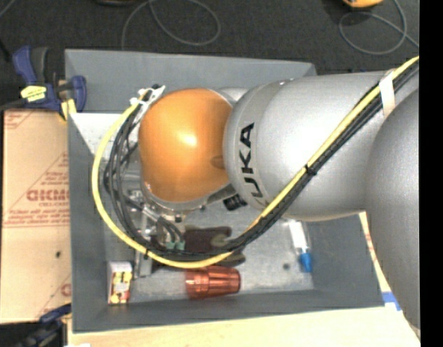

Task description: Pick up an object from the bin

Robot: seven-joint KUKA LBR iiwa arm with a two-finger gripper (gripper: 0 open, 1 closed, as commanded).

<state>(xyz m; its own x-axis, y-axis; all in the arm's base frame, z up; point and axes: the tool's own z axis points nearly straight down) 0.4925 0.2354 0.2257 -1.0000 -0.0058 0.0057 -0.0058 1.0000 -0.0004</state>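
- 1 smooth silver-grey metal robot arm point(315, 150) reaches in from the right and covers most of the upper bin; yellow and black cables loop round its wrist.
- 1 grey sheet-metal bin point(337, 266) with a dull, speckled floor.
- 1 glossy orange domed cover point(181, 147) sits on the wrist, centre left.
- 1 gripper point(155, 246) is low in the bin's lower left; I cannot tell whether it is open, closed or holding anything.
- 1 copper-coloured ribbed metal cylinder point(212, 282) lies on its side, bottom centre.
- 1 dark brown flat piece point(207, 238) lies just right of the gripper, partly under the cables.
- 1 white tube with a blue end point(302, 251) lies lower right, well apart.
- 1 small white, red and yellow printed box point(120, 282) lies near the gripper in the bottom-left corner.
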